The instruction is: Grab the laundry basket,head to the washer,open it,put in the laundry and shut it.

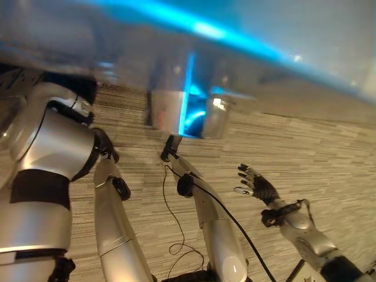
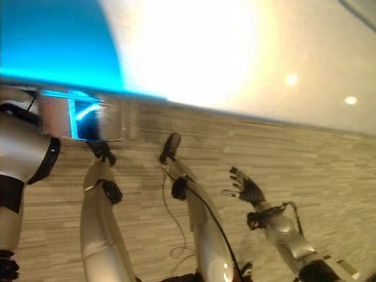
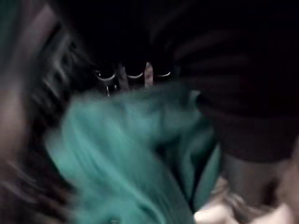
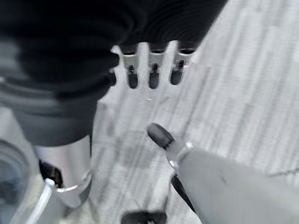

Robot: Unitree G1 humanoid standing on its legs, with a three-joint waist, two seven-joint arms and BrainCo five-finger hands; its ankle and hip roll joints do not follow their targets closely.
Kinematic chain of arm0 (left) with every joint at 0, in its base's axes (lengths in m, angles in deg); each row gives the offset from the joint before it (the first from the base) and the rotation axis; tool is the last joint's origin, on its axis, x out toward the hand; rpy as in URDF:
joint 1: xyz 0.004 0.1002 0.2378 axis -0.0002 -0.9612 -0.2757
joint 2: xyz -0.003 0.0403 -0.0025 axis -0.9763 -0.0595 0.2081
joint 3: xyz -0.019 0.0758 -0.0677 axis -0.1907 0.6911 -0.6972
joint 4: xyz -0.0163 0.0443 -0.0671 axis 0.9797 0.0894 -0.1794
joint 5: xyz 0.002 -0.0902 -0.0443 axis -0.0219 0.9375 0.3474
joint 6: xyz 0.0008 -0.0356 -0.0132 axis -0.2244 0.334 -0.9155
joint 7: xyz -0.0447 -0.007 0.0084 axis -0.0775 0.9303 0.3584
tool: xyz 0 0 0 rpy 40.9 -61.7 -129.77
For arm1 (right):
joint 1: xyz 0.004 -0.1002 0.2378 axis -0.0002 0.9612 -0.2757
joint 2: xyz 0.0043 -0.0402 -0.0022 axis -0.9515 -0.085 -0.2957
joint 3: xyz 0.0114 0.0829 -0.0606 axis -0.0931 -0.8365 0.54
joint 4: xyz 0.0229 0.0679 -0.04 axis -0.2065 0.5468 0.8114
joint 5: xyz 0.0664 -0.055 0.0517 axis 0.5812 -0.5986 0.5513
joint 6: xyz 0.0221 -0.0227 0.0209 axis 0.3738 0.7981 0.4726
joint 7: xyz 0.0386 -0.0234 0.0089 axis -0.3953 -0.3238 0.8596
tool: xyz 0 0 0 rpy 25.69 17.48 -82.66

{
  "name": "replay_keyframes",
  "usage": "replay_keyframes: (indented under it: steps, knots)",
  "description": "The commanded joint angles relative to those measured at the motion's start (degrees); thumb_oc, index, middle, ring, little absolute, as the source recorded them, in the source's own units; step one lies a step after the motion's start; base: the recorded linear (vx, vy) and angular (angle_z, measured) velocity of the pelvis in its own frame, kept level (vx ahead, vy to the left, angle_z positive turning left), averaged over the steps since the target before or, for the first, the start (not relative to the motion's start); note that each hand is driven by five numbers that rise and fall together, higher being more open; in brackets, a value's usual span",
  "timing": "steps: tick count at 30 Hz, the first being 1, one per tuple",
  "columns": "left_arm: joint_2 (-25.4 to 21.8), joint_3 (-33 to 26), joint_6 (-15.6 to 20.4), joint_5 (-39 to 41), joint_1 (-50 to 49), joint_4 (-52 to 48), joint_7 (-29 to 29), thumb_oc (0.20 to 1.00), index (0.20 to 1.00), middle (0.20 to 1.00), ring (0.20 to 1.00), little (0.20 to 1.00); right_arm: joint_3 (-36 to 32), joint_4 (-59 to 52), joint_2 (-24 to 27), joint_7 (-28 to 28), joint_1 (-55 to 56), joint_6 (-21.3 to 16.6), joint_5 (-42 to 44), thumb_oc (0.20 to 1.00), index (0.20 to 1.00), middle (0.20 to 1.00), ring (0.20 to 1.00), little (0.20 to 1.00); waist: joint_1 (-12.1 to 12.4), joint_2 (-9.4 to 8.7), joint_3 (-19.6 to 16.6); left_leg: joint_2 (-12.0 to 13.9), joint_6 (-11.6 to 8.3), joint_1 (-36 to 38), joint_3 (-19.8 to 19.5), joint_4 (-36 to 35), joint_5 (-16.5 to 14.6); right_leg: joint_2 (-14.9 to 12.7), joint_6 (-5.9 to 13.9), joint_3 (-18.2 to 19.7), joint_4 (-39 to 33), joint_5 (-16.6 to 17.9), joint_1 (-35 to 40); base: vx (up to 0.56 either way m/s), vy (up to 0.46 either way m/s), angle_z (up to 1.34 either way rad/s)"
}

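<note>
Over the striped floor (image 1: 329, 153) the right hand (image 1: 254, 183) hangs released, fingers spread and empty; left hand's (image 3: 135, 77) fingers sit at teal laundry (image 3: 126, 154), grip unclear, so loading looks underway, door-shutting left.

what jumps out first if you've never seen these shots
Teal laundry bunched up right against the left hand in its wrist view. In the head views the right hand hangs over striped grey floor, fingers spread and holding nothing.
</note>
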Motion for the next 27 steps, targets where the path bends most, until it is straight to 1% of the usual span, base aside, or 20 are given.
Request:
replay_keyframes:
  steps: [1,3,4,6,7,8,9,11,12,13,14,15,16,17,18,22,24,26,27]
  knots:
    - [-7.06,0.89,-3.00,-18.83,6.13,2.31,-8.38,1.000,1.000,1.000,1.000,1.000,0.87,1.69,-1.26,2.41,3.94,1.90,0.96,1.000,1.000,1.000,1.000,1.000,1.48,3.66,-5.59,-1.88,-1.47,-1.42,-2.30,-4.24,2.96,-3.11,4.76,1.30,9.88,-15.20,6.18,-0.02,-0.060,0.15]
    - [-5.61,2.37,-3.27,-27.94,3.89,1.97,-5.70,1.000,1.000,1.000,1.000,1.000,2.40,1.78,-2.69,2.90,3.24,1.76,1.06,1.000,1.000,1.000,1.000,1.000,1.98,3.31,-5.17,-2.12,-1.39,-0.89,-2.38,-5.20,3.53,-2.80,4.77,1.24,9.00,-14.59,6.62,-0.03,-0.058,0.10]
    - [-1.93,0.56,-3.97,-33.89,-0.76,1.27,-2.75,1.000,1.000,1.000,1.000,1.000,4.81,1.49,-4.00,3.01,1.99,1.38,1.42,1.000,1.000,1.000,1.000,1.000,2.46,2.96,-4.53,-2.38,-1.45,0.01,-2.20,-6.16,4.00,-2.44,4.90,1.44,8.30,-14.20,7.28,-0.03,-0.058,0.03]
    - [3.03,-2.32,-3.87,-36.79,-5.98,-0.80,-0.04,1.000,1.000,1.000,1.000,1.000,7.32,1.10,-5.53,2.77,0.53,1.23,1.99,1.000,1.000,1.000,1.000,1.000,3.07,2.61,-3.85,-2.61,-1.52,1.02,-2.03,-7.09,4.51,-2.14,4.93,1.27,7.77,-13.99,7.97,-0.03,-0.038,0.10]
    - [4.79,-3.67,-3.66,-37.65,-9.55,-2.94,1.04,1.000,1.000,1.000,1.000,1.000,8.14,0.61,-6.06,2.41,0.03,1.05,2.53,1.000,1.000,1.000,1.000,1.000,3.50,2.69,-3.55,-2.78,-1.57,1.93,-2.00,-7.84,4.88,-1.93,4.94,1.47,7.42,-13.92,8.54,-0.02,-0.018,0.17]
    - [4.76,-3.94,-3.82,-37.83,-10.14,-3.38,1.26,1.000,1.000,1.000,1.000,1.000,8.26,0.61,-5.92,2.35,0.23,1.05,2.57,1.000,1.000,1.000,1.000,1.000,3.47,2.73,-3.62,-2.78,-1.59,2.31,-1.91,-8.09,4.99,-1.90,4.93,1.50,7.28,-13.86,8.81,-0.04,-0.011,0.22]
    - [8.16,-6.35,-2.95,-37.48,-19.78,-9.66,2.23,1.000,1.000,1.000,1.000,1.000,10.45,-1.62,-6.77,1.03,-1.80,1.20,3.74,1.000,1.000,1.000,1.000,1.000,4.76,3.01,-2.92,-3.05,-1.75,4.23,-1.90,-9.21,5.76,-1.30,4.72,1.76,6.41,-13.80,10.37,-0.03,-0.009,0.18]
    - [7.98,-6.60,-3.13,-37.54,-20.41,-10.17,2.34,1.000,1.000,1.000,1.000,1.000,10.67,-1.73,-6.59,0.94,-1.61,1.26,3.77,1.000,1.000,1.000,1.000,1.000,4.65,2.99,-2.94,-3.03,-1.78,4.73,-1.78,-9.50,5.86,-1.23,4.71,1.82,6.19,-13.71,10.76,-0.03,0.000,0.17]
    - [9.42,-7.99,-2.14,-35.58,-28.39,-15.11,1.89,1.000,1.000,1.000,1.000,1.000,11.74,-2.71,-6.99,0.19,-2.69,1.89,4.01,1.000,1.000,1.000,1.000,1.000,5.63,3.37,-2.66,-3.15,-2.01,6.62,-1.44,-10.35,6.49,-0.71,4.46,2.04,5.24,-13.73,12.23,-0.05,0.008,0.11]
    - [10.14,-9.11,-1.61,-33.77,-33.35,-18.25,1.90,1.000,1.000,1.000,1.000,1.000,12.81,-3.19,-7.19,-0.55,-3.50,2.22,3.65,1.000,1.000,1.000,1.000,1.000,6.25,3.53,-2.43,-3.17,-2.23,7.88,-1.18,-10.80,6.92,-0.47,4.30,2.19,4.57,-13.61,13.44,-0.06,0.010,0.04]
    - [10.76,-10.01,-1.28,-32.04,-38.09,-21.38,1.93,1.000,1.000,1.000,1.000,1.000,13.78,-2.98,-7.38,-1.44,-3.93,2.42,2.95,1.000,1.000,1.000,1.000,1.000,6.55,3.69,-2.33,-3.19,-2.28,9.15,-0.96,-11.04,7.15,-0.25,4.18,2.31,4.10,-13.54,14.64,-0.04,-0.002,0.00]
    - [10.70,-10.06,-1.33,-32.05,-38.22,-21.50,1.94,1.000,1.000,1.000,1.000,1.000,13.86,-2.98,-7.38,-1.45,-3.91,2.41,2.95,1.000,1.000,1.000,1.000,1.000,6.51,3.66,-2.31,-3.19,-2.29,9.28,-0.93,-11.10,7.16,-0.24,4.19,2.33,4.04,-13.52,14.75,-0.05,-0.011,-0.03]
    - [12.43,-11.68,0.26,-27.81,-45.20,-26.09,2.48,1.000,1.000,1.000,1.000,1.000,15.22,-2.25,-8.40,-3.10,-5.87,2.95,2.06,1.000,1.000,1.000,1.000,1.000,7.61,3.99,-2.21,-3.28,-2.62,11.18,-0.67,-11.46,7.52,-0.06,3.92,2.47,3.35,-13.51,16.70,-0.03,-0.001,0.00]
    - [13.34,-11.48,0.59,-26.47,-49.57,-29.04,2.70,1.000,1.000,1.000,1.000,1.000,16.06,-1.18,-9.03,-3.99,-6.33,3.33,1.05,1.000,1.000,1.000,1.000,1.000,7.97,4.29,-2.02,-3.33,-2.52,12.26,-0.32,-11.44,7.69,-0.02,3.87,2.51,3.09,-13.52,17.87,-0.06,0.022,0.03]
    - [14.68,-10.61,1.09,-23.09,-56.94,-34.57,1.96,1.000,1.000,1.000,1.000,1.000,19.09,0.56,-10.65,-6.47,-10.33,4.23,-1.31,1.000,1.000,1.000,1.000,1.000,9.06,4.62,-1.65,-3.22,-2.79,14.78,0.22,-11.45,8.25,0.26,3.56,2.92,2.63,-13.61,20.46,-0.04,0.039,0.05]
    - [13.82,-7.26,0.72,-21.69,-69.27,-38.17,-0.83,1.000,1.000,1.000,1.000,1.000,24.70,4.34,-15.19,-8.27,-15.92,5.65,-3.19,1.000,1.000,1.000,1.000,1.000,11.19,4.87,-2.23,-3.38,-2.63,20.77,1.23,-11.10,8.62,0.82,3.19,4.46,1.20,-13.45,27.30,-0.01,0.016,0.01]
    - [12.61,-5.84,0.20,-23.58,-73.72,-36.95,-2.51,1.000,1.000,1.000,1.000,1.000,26.78,6.51,-17.38,-8.11,-17.16,6.07,-2.84,1.000,1.000,1.000,1.000,1.000,12.22,5.34,-3.18,-3.34,-2.53,23.69,1.41,-10.80,9.27,0.94,3.00,5.19,0.60,-13.29,30.86,0.04,0.025,-0.08]
    - [12.13,-6.18,-0.08,-27.53,-77.63,-33.80,-2.96,1.000,1.000,1.000,1.000,1.000,28.16,10.02,-20.11,-8.21,-18.01,6.02,-3.32,1.000,1.000,1.000,1.000,1.000,13.37,5.83,-4.14,-3.30,-2.80,27.14,1.78,-11.10,10.20,1.04,2.99,5.72,-0.32,-13.18,34.67,0.04,0.007,-0.18]
    - [12.13,-6.25,0.06,-27.68,-77.78,-33.69,-2.95,1.000,1.000,1.000,1.000,1.000,28.30,10.30,-20.34,-8.18,-18.03,5.87,-3.38,1.000,1.000,1.000,1.000,1.000,13.38,5.71,-3.91,-3.30,-2.84,27.63,1.89,-11.30,10.26,1.08,3.00,5.79,-0.55,-13.09,35.11,0.06,0.029,-0.11]
